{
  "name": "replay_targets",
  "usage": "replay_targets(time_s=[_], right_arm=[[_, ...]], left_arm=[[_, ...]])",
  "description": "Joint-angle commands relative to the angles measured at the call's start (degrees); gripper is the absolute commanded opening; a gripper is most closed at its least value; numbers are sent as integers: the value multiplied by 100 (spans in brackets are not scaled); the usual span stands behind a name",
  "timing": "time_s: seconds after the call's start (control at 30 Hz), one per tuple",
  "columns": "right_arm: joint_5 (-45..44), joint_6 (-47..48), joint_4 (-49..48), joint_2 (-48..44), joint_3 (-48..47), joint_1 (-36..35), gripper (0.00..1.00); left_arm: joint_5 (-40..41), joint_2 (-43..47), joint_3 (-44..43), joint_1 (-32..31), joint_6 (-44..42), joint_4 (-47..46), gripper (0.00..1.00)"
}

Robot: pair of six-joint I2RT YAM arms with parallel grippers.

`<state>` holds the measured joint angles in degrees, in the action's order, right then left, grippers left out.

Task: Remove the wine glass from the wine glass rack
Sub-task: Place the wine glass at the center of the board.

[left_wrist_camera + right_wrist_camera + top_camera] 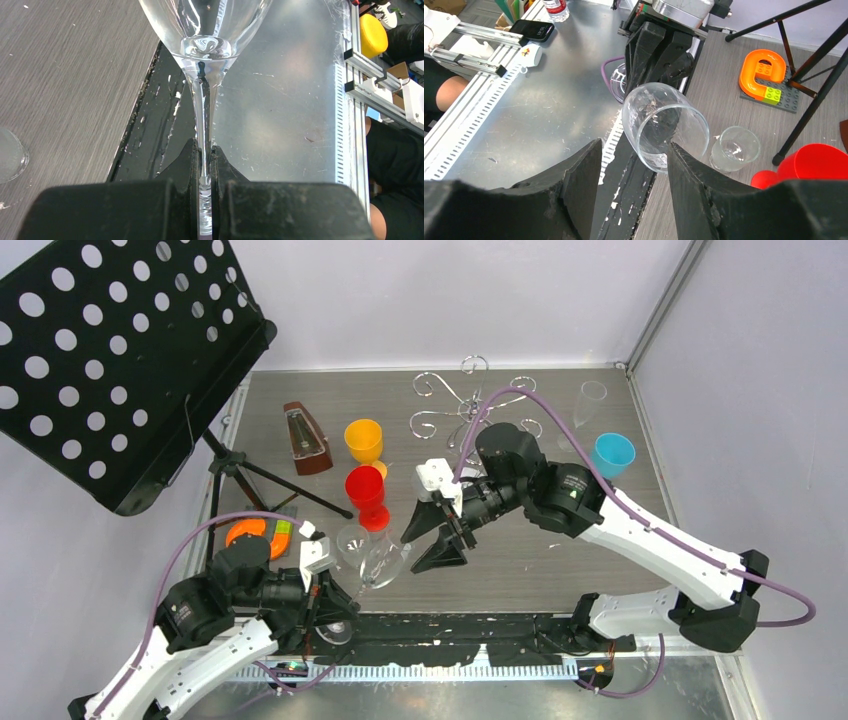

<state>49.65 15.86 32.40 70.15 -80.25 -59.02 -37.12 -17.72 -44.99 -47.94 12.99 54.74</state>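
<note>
The wine glass is off the rack and tilted, with its mouth toward my right gripper. My left gripper is shut on its stem, seen close in the left wrist view, where the jaws pinch the thin stem over the table's front edge. My right gripper is open and empty, just right of the bowl. In the right wrist view the bowl sits just beyond its spread fingertips, not touching them. The chrome wine glass rack stands at the back of the table, behind the right arm.
A small clear glass stands beside the wine glass, and shows in the right wrist view. A red goblet, orange goblet, metronome, blue cup, clear glass, orange toy block and music stand are around.
</note>
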Motion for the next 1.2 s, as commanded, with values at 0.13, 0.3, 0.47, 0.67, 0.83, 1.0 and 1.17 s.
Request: replay_targets(time_s=[0.13, 0.3, 0.47, 0.67, 0.83, 1.0, 1.17], right_arm=[[459, -77, -270, 164, -251, 14, 49], [540, -86, -290, 217, -251, 13, 41], [630, -84, -287, 231, -267, 7, 32], [779, -106, -298, 301, -253, 14, 28], [884, -136, -324, 364, -234, 1, 21], [869, -136, -330, 376, -193, -33, 6], [844, -168, -416, 327, -96, -46, 6]], left_arm=[[-41, -35, -230, -22, -78, -316, 0], [-32, -29, -234, -20, -78, -307, 0], [-27, -43, -239, -22, -78, -313, 0], [0, -83, -265, -22, -78, -314, 0], [35, -100, -280, -22, -71, -306, 0], [88, -108, -273, -22, -60, -299, 0], [178, -131, -283, -22, -34, -280, 15]])
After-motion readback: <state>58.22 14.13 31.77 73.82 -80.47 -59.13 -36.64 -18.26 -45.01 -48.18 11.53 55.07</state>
